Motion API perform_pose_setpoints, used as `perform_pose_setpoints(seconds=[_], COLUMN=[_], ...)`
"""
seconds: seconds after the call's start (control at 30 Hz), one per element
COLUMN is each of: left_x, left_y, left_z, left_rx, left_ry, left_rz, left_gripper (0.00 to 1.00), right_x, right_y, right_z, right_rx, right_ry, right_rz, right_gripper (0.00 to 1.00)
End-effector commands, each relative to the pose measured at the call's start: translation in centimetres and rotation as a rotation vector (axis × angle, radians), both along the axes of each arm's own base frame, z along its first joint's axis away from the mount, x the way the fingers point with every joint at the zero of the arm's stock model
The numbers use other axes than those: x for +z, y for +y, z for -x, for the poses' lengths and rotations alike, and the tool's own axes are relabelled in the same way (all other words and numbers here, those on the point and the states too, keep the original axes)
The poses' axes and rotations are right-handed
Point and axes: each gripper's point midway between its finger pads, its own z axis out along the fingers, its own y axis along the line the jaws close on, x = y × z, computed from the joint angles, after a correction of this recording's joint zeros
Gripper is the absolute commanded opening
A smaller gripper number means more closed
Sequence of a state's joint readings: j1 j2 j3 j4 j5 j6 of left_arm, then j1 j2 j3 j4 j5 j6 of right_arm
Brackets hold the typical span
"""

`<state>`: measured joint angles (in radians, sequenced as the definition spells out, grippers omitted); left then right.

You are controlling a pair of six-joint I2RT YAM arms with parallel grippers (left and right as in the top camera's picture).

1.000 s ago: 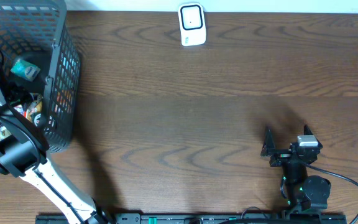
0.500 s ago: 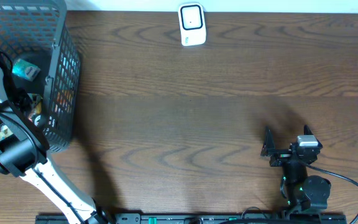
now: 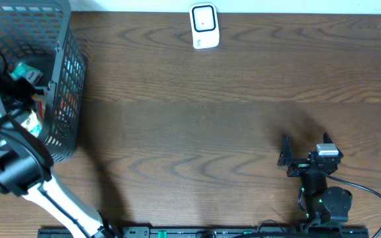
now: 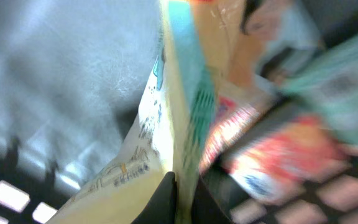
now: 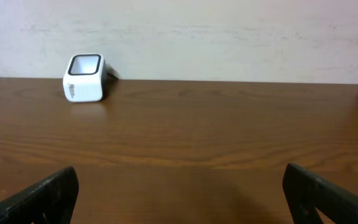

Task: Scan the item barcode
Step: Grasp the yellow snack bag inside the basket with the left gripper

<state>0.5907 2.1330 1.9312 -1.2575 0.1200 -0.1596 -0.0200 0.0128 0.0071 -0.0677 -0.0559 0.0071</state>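
My left gripper (image 4: 183,200) is down inside the grey mesh basket (image 3: 68,73) at the table's far left. It is shut on the edge of a thin cream packet with a teal side (image 4: 166,118); both black fingers press flat against it. The view is blurred, and no barcode shows on the packet. The white barcode scanner (image 3: 204,26) stands at the back centre of the table, also in the right wrist view (image 5: 84,86). My right gripper (image 3: 305,141) rests at the front right, open, with nothing between its fingers (image 5: 42,194).
Other colourful packets (image 4: 278,155) lie in the basket around the held one, among them a teal one (image 3: 26,73). The basket's mesh walls surround the left gripper. Brown wooden tabletop (image 3: 197,132) stretches between basket, scanner and right arm.
The left gripper has gone from open to shut on the cream packet, and the left arm has shifted a little inside the basket. The right arm has not moved.
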Motion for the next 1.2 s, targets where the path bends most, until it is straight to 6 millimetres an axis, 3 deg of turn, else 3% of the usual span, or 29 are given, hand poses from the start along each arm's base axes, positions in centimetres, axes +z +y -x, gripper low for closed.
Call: perform_pose_setpoints(seconds=[0.0,0.17,0.23,0.27,0.33,0.37,0.4,0.47,0.77,1.0,1.17], left_x=[10.3,18.7,20.6,21.8,22.0,21.6,20.9,19.0,8.7,2.3,-2.5], left_y=[-0.3,-0.5,-0.6,-0.8,-0.9,-1.0,-1.1,-0.4,0.7,1.5,0.5], left_z=[-1.6,-1.3,-1.1,-0.7,-0.3,-0.2,0.0,0.6,0.8,0.1,-0.3], left_rx=[0.127,0.173,0.168,0.151,0.076,0.040,0.001,-0.008,-0.079,-0.076,-0.136], left_ry=[-0.284,-0.523,-0.577,-0.602,-0.592,-0.572,-0.545,-0.467,-0.191,-0.076,-0.035], left_rz=[-0.088,-0.206,-0.236,-0.262,-0.294,-0.302,-0.303,-0.321,-0.223,-0.133,0.006], left_gripper=[0.07,0.07,0.07,0.17,0.68,0.83,0.91,1.00,0.98,0.98,0.98], right_x=[-0.1,-0.1,-0.1,-0.1,-0.1,-0.1,-0.1,-0.1,-0.1,-0.1,-0.1], right_y=[0.3,0.3,0.3,0.3,0.3,0.3,0.3,0.3,0.3,0.3,0.3], right_z=[0.0,0.0,0.0,0.0,0.0,0.0,0.0,0.0,0.0,0.0,0.0], right_rx=[0.012,0.012,0.012,0.012,0.012,0.012,0.012,0.012,0.012,0.012,0.012], right_ry=[0.002,0.002,0.002,0.002,0.002,0.002,0.002,0.002,0.002,0.002,0.002], right_rz=[-0.007,-0.007,-0.007,-0.007,-0.007,-0.007,-0.007,-0.007,-0.007,-0.007,-0.007], right_gripper=[0.99,0.99,0.99,0.99,0.99,0.99,0.99,0.99,0.99,0.99,0.99])
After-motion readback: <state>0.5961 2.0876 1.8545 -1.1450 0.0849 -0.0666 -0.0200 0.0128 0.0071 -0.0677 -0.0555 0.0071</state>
